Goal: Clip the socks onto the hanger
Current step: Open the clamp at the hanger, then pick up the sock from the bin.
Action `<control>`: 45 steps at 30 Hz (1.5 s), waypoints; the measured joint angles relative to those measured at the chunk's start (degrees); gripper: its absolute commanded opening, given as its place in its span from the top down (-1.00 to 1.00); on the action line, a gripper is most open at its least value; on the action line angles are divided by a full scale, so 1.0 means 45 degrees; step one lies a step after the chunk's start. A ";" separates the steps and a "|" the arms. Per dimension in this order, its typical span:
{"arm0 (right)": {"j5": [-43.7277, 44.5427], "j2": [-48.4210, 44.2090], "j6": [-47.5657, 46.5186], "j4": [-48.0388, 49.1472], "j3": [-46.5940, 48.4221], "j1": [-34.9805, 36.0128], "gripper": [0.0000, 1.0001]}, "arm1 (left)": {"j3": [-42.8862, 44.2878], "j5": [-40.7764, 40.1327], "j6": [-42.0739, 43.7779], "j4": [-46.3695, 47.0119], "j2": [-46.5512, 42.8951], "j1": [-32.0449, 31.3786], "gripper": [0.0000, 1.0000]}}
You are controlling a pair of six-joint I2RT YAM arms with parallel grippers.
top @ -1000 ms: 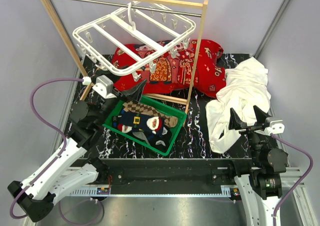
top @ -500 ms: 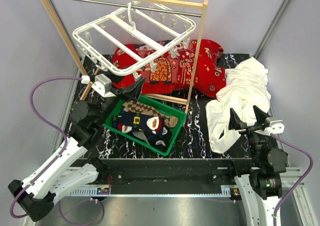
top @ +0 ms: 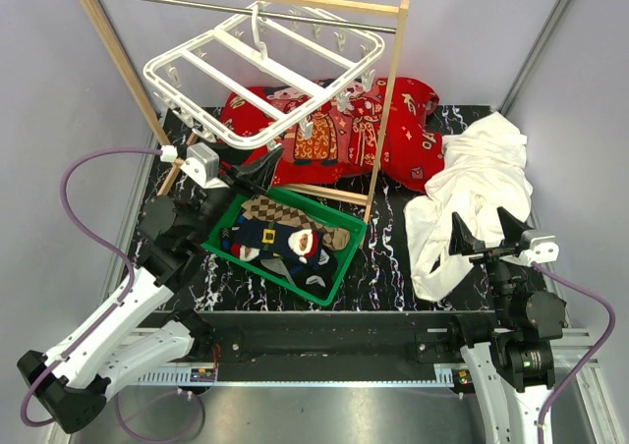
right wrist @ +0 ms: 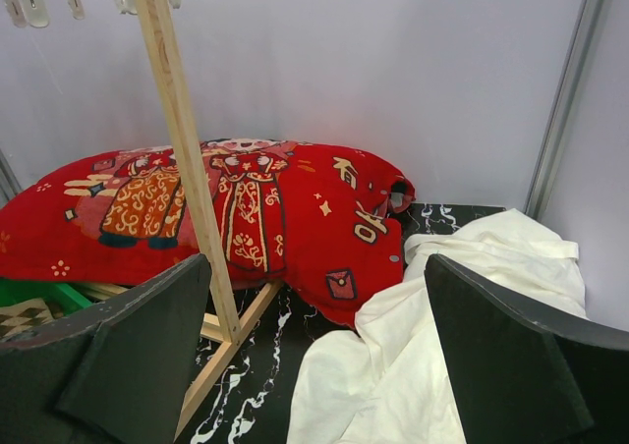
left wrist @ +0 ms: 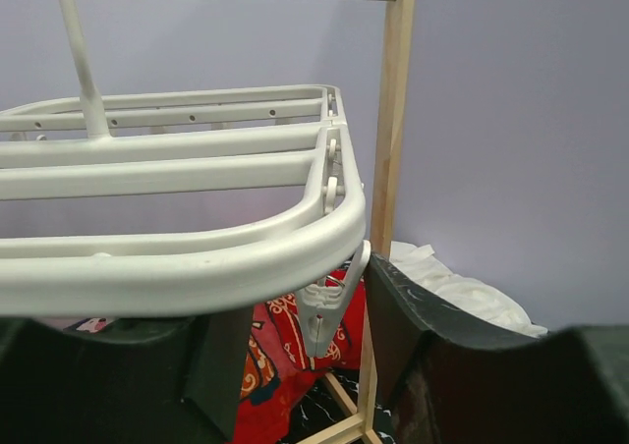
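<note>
The white hanger (top: pixel 265 71) hangs tilted from the rod of the wooden rack, with small clips under its rim. My left gripper (top: pixel 257 167) is raised to the hanger's near corner. In the left wrist view a white clip (left wrist: pixel 324 321) dangles from the hanger's rim (left wrist: pixel 197 267) between my left gripper's (left wrist: pixel 307 351) fingers. The right finger touches the clip's raised arm and the left finger stands apart from it. The socks (top: pixel 285 240), argyle, navy and red-trimmed, lie piled in a green basket (top: pixel 339 279). My right gripper (top: pixel 488 226) stands open and empty over the white cloth.
The wooden rack's post (top: pixel 385 110) stands just behind the basket, its foot (right wrist: pixel 221 351) running across the table. A red printed cloth (top: pixel 344 130) lies at the back. A big white cloth (top: pixel 472 189) is heaped on the right, under my right gripper (right wrist: pixel 314 351).
My left gripper's jaws have narrowed around the hanging clip and the gripper has crept a little toward the hanger's corner. The hanger has shifted slightly. The right arm has not moved.
</note>
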 measured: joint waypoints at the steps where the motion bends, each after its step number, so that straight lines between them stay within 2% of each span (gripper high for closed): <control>1: 0.0000 0.0000 0.0000 -0.0005 0.0000 0.0000 -1.00 | 0.0000 0.0000 -0.0015 0.0000 0.0000 0.0000 0.12; 11: -0.0233 0.0068 0.0248 -0.0087 0.0053 0.0000 -0.99 | 0.0000 -0.0087 -0.0126 -0.0117 -0.0015 0.0000 0.53; 12: -0.0408 0.0219 0.0311 -0.0204 0.0180 0.0000 -1.00 | 0.0000 -0.0107 -0.0151 -0.0136 -0.0019 0.0000 0.62; 18: -0.2317 0.2939 0.1035 -0.1103 0.1851 0.0005 -1.00 | 0.0000 -0.0359 -0.0243 -0.0491 -0.0083 0.0000 0.85; 20: -0.3089 0.4250 0.1540 -0.1423 0.2453 0.0015 -0.99 | 0.0000 -0.0559 -0.0374 -0.0656 -0.0141 0.0000 1.00; 29: -0.6479 0.9520 0.3138 -0.2341 0.3633 0.0053 -1.00 | 0.0000 -0.1583 -0.1297 -0.1583 -0.0369 0.0000 1.00; 34: -0.7043 1.1701 0.4056 -0.1938 0.3429 0.0296 -1.00 | 0.0000 -0.2142 -0.1792 -0.2166 -0.0418 -0.0005 1.00; 37: -0.6999 1.2701 0.4512 -0.1394 0.3147 0.1112 -1.00 | 0.0000 -0.2365 -0.2011 -0.2521 -0.0427 -0.0005 1.00; 41: -0.6343 1.3580 0.5309 -0.0029 0.2594 0.3303 -1.00 | 0.0000 -0.2497 -0.2176 -0.2856 -0.0427 -0.0005 1.00; 45: -0.5391 1.4008 0.6683 0.3031 0.0986 0.5396 -1.00 | 0.0000 -0.2560 -0.2273 -0.3104 -0.0427 -0.0005 1.00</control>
